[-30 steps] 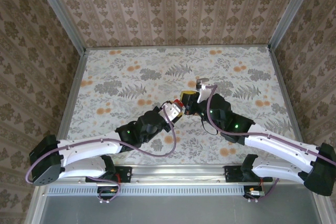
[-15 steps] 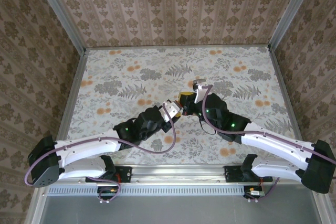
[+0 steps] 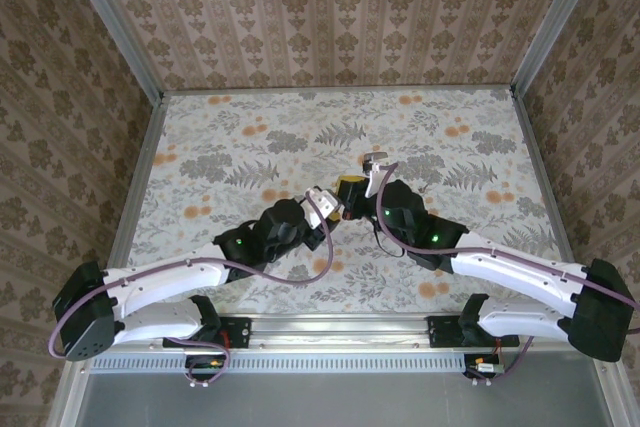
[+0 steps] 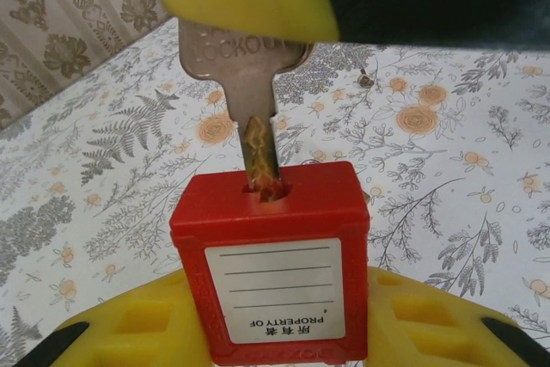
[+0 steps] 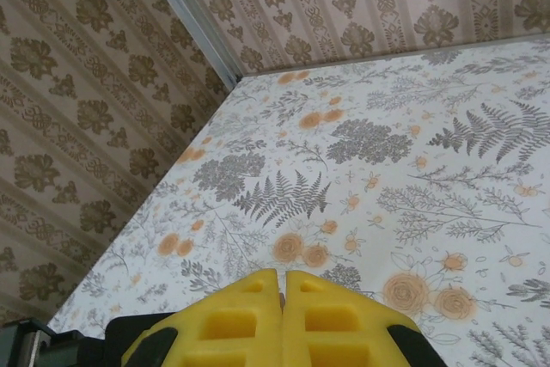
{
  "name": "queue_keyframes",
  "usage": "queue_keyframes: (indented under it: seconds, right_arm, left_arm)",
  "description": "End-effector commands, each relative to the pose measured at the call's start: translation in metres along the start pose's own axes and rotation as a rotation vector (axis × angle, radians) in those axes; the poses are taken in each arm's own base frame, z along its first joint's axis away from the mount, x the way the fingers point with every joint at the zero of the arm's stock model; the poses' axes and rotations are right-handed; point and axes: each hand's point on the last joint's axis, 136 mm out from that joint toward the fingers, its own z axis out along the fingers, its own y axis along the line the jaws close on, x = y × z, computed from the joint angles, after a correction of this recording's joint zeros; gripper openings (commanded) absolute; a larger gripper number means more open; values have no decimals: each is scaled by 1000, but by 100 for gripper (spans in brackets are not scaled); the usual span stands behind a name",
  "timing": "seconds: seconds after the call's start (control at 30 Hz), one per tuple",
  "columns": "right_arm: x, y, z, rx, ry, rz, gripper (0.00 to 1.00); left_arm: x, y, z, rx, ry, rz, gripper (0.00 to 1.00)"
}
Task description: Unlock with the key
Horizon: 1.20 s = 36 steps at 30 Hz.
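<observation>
1. Our left gripper (image 4: 275,337), jaws part-open, clamps the red plastic padlock body (image 4: 273,272) at lower centre, so the lock stays steady.
2. Our right gripper (image 5: 282,294), jaws closed, pinches the silvery metal key (image 4: 247,92) at upper centre, its blade seated in the keyhole, probably ready to turn.

**Table free at the far end, jammed in the middle**

The two arms are meeting nose to nose at the middle of the table (image 3: 200,147), and that knot is blocking any straight path across. The left gripper (image 4: 279,302) is clamping a red padlock (image 4: 275,212) between its yellow fingers (image 4: 129,333). The right gripper (image 5: 281,285) is pinching the key (image 4: 249,83), which is standing in the padlock's top, so no room is showing between the two. The left arm (image 3: 180,282) and the right arm (image 3: 500,267) are lying low across the near strip and barring it. The table's far half and both side strips are lying bare and passable. Papered walls (image 3: 330,7) are closing off the far side and both flanks.
</observation>
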Motion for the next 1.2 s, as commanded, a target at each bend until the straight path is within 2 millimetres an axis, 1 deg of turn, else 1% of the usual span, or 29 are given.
queue_keyframes:
  seconds: [0.0,0.1,0.17,0.3,0.4,0.47,0.73,0.93,1.03,1.17]
  right_arm:
    - [63,-14,2,30,202,-25,0]
    - [66,-12,3,20,218,-11,0]
    - [67,-10,3,14,229,-5,0]
    - [68,-6,4,10,255,-20,0]
    - [73,-1,6,-15,279,-51,0]
    - [76,4,9,-47,291,-70,0]
    - [89,1,9,-49,327,-65,0]
    - [91,10,9,-97,346,-45,0]
    - [92,11,6,-108,362,-24,0]
    - [85,6,2,-120,363,33,0]
  left_arm:
    - [-103,28,-31,-48,-344,-140,24]
    - [-107,33,-32,-63,-350,-134,24]
    - [-107,34,-28,-68,-342,-118,24]
    - [-105,30,-19,-58,-310,-84,24]
    - [-105,25,-15,-33,-302,-68,24]
    - [-105,23,-14,-22,-304,-64,23]
    - [-111,30,-20,-44,-332,-73,23]
    - [-113,30,-15,-39,-330,-71,23]
    - [-107,29,-12,-35,-304,-55,23]
    - [-88,24,-5,-20,-249,-53,22]
